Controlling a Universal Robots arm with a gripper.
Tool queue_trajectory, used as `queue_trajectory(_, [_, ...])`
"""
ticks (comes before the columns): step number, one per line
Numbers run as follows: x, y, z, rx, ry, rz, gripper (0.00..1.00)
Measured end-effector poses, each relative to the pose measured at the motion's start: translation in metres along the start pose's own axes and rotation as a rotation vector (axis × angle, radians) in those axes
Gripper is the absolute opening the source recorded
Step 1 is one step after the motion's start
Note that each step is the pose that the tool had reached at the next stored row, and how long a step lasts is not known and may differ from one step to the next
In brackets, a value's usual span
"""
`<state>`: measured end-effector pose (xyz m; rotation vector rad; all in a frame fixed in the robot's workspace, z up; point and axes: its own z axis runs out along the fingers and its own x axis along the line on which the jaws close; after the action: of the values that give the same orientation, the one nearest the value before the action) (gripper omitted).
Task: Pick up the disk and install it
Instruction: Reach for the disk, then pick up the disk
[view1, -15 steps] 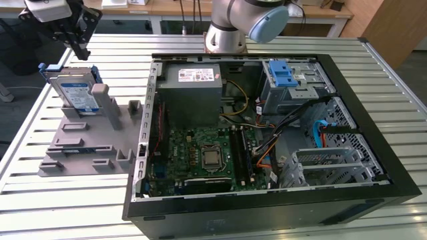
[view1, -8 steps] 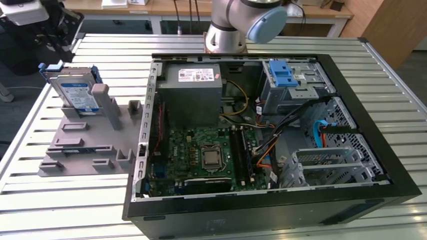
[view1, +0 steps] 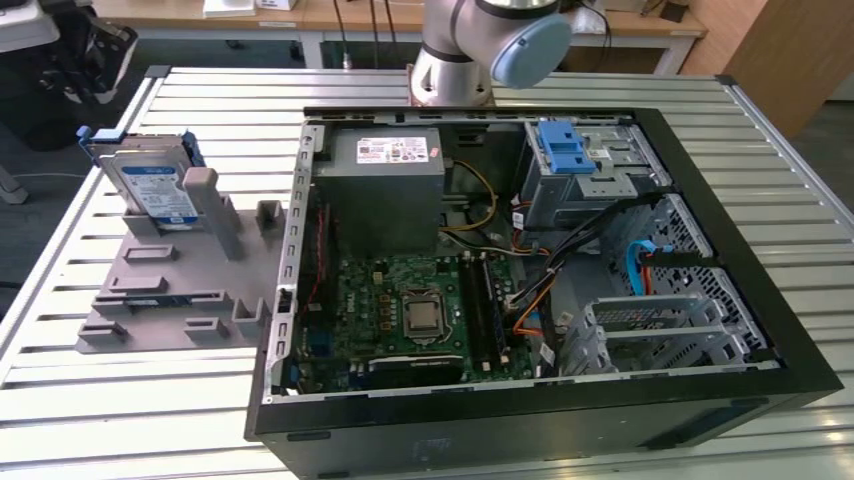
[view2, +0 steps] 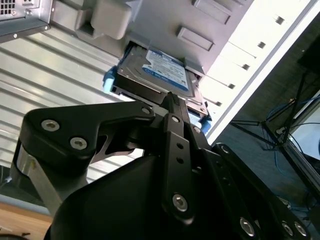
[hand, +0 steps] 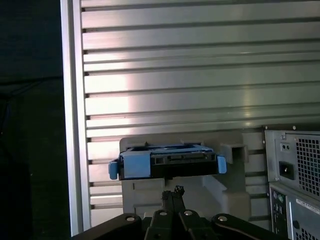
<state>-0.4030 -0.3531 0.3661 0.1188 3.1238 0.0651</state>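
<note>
The gripper (hand: 172, 192) has its fingers drawn together with nothing between them. It is aimed at the disk (hand: 168, 161), which lies just ahead of the tips without touching them. The disk stands on edge in a grey holder (view1: 160, 265) on the surface (view1: 134, 400), set in a slot behind a post with its label facing out. That stance probably serves the grasp, since it leaves the upper edge and the blue frame free for fingers to close across the thin side. The open case (view1: 534, 425) lies off to one side of the gripper, just beside the holder. Inside the case is a bay with a blue latch (view1: 577, 150), which is likely where the disk belongs. By the look of things, the pickup is not yet made.
</note>
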Motion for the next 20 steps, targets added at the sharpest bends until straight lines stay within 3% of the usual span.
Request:
queue_trajectory(5, [0.0167, 0.0040, 0.0016, 0.0002, 0.0018, 0.000, 0.11])
queue_trajectory(20, [0.0191, 0.0045, 0.0017, 0.0000, 0.0020, -0.003, 0.11])
